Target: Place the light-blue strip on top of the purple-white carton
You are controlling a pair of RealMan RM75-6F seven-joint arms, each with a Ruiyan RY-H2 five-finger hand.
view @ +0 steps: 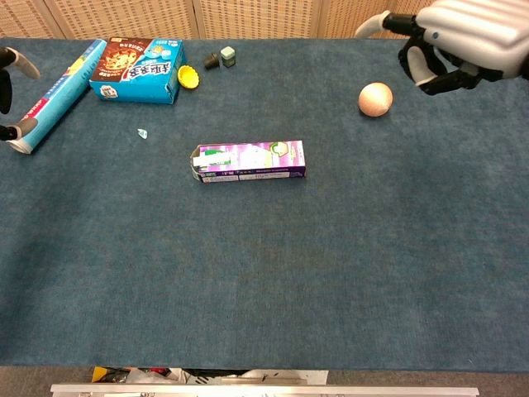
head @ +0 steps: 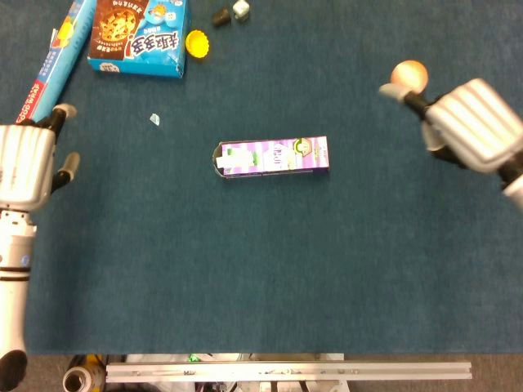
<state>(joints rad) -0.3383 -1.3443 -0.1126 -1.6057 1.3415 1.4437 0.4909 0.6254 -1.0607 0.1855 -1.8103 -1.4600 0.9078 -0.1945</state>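
Blue counter point(head: 270, 269): purple-white carton point(head: 272, 157) lies centre frame; light-blue strip point(head: 47, 67) upper left. Both hands, left hand point(head: 26, 163) and right hand point(head: 470, 122), hover empty, fingers loosely spread.

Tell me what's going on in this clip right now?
Neither hand holds anything. The left hand is out at the table's left edge, near the blue roll. The right hand hovers with spread fingers beside the peach-coloured ball. The purple-white carton lies flat mid-table with a white strip visible on top at its left end. A small light-blue scrap lies apart, to its left.
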